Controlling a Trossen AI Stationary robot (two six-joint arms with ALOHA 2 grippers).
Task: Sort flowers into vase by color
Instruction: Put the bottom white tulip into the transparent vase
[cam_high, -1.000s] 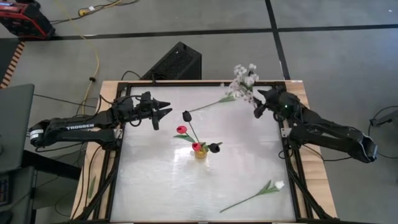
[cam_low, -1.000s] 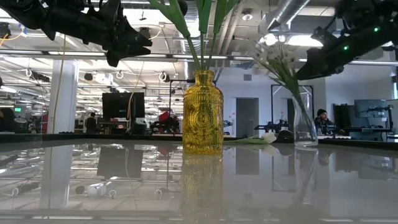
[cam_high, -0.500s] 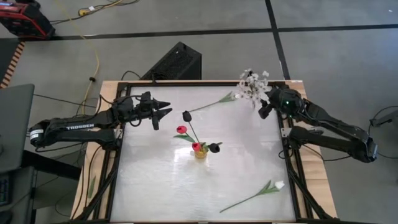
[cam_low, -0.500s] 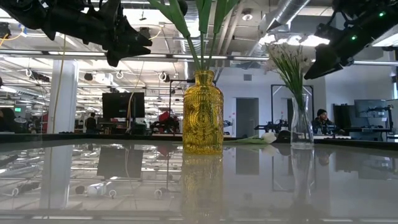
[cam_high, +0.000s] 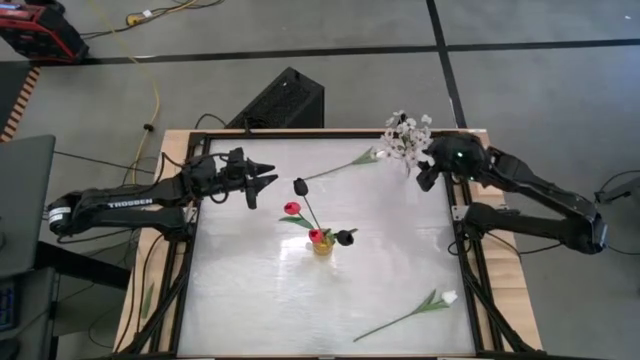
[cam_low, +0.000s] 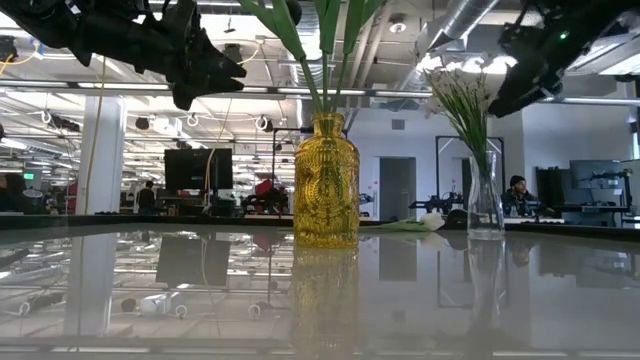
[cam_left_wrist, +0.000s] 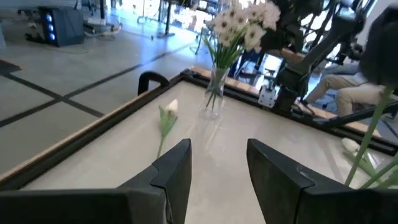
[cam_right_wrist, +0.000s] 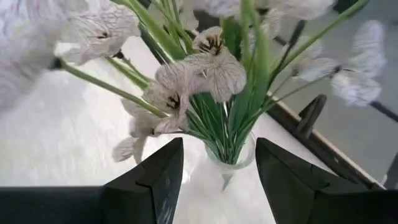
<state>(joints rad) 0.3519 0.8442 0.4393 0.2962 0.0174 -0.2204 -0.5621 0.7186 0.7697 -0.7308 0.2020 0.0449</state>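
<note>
A yellow glass vase (cam_high: 321, 243) at the table's middle holds red and dark tulips (cam_high: 296, 207) by their stems. A clear vase (cam_low: 485, 205) at the far right holds a spray of small white blossoms (cam_high: 405, 135), standing upright. One white tulip (cam_high: 345, 165) lies flat near the far edge, and another (cam_high: 420, 310) lies at the near right. My right gripper (cam_right_wrist: 219, 146) hangs open just above and to the right of the clear vase (cam_right_wrist: 229, 163), touching nothing. My left gripper (cam_high: 268, 180) hovers open over the table's left side with nothing between its fingers.
The black table frame (cam_high: 460, 215) and the arm mounts run along both sides. The far white tulip (cam_left_wrist: 168, 115) lies between my left gripper (cam_left_wrist: 217, 149) and the clear vase (cam_left_wrist: 213, 99). Bare white tabletop spreads across the near half around the yellow vase (cam_low: 325, 180).
My right gripper has risen beside the clear vase and tipped its fingers further downward, staying open. The blossom spray, which leaned toward the table's left, has swung upright in the clear vase.
</note>
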